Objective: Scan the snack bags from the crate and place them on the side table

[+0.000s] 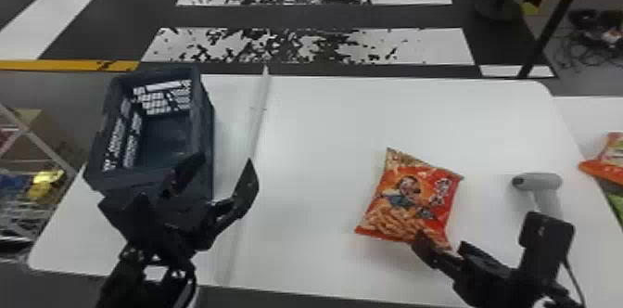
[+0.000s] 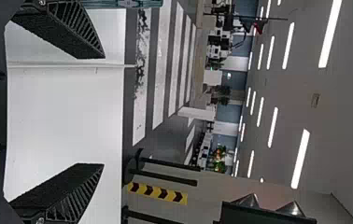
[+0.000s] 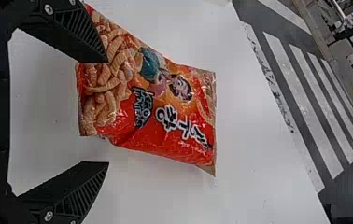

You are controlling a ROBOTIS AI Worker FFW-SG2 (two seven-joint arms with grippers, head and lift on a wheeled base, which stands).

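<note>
Left tool (image 1: 224, 164) spread by crate (image 1: 206, 121), right tool (image 1: 442, 243) spread at edge of snack bag (image 1: 408, 200), open table (image 1: 320, 144) between

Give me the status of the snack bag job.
Apparently done: an orange bag and a green one are on the side table; I can't confirm they were scanned.
In hand: nothing gripped; the open right pincer is at the red snack bag, already out of the crate.
Left: moving that bag across, plus scanning if still due.
</note>
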